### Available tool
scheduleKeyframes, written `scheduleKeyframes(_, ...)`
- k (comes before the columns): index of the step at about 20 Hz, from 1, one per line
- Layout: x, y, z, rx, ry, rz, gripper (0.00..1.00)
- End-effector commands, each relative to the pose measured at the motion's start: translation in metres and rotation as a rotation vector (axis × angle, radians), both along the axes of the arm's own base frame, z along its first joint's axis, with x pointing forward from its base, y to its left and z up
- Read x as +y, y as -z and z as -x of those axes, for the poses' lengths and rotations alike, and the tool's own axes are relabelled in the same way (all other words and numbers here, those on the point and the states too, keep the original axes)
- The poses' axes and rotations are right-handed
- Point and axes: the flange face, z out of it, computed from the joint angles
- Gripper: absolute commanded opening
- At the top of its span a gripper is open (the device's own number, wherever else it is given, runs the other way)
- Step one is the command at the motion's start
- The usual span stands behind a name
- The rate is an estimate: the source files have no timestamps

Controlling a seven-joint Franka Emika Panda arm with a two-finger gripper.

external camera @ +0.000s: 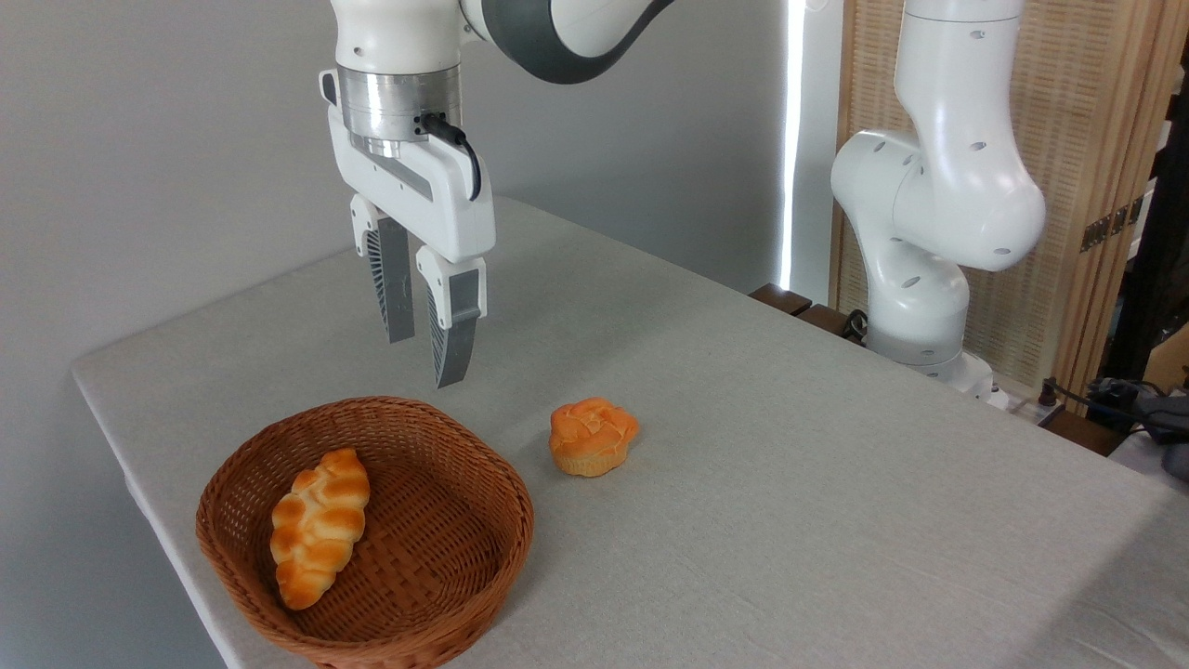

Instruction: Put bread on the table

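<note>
Gripper [425, 358]: hanging empty above the far rim of the basket, fingers pointing down with a wide gap between them; I am reading it as fully open, pinching nothing.
Bread [318, 526]: lying in the left half of the wicker basket [464, 576], leaning against the sloped inner wall, long axis running near to far.
Bun [592, 436]: sitting on the table [836, 483] just right of the basket; I am leaving it alone.
Step in hand: I am judging this as the approach, with the loaf not yet grasped.
Doing it well: I am planning to keep the fingers spread before descending, shift left and nearer so they are centring over the loaf's middle, and turn the wrist so the jaws are closing across its short width.
Risk: the left basket wall is sitting close to the loaf, so a finger may be catching the weave.
Placement: I am aiming for bare cloth right of the basket, clear of the bun.
</note>
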Motion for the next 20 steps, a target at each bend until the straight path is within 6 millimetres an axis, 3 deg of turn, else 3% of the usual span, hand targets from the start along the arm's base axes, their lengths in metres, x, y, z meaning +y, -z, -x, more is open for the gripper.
scheduleKeyframes(1,0.009,-0.008,-0.006,-0.022,-0.027,0.023,1.00)
scheduleKeyframes(9,-0.001,-0.001,-0.016,-0.065,-0.024,0.031,1.00)
scheduleKeyframes(15,-0.014,0.017,-0.036,-0.124,-0.070,0.085,1.00)
scheduleKeyframes(17,-0.027,0.026,-0.041,-0.140,-0.054,0.087,1.00)
scheduleKeyframes(20,-0.028,0.034,-0.053,-0.192,-0.072,0.103,1.00)
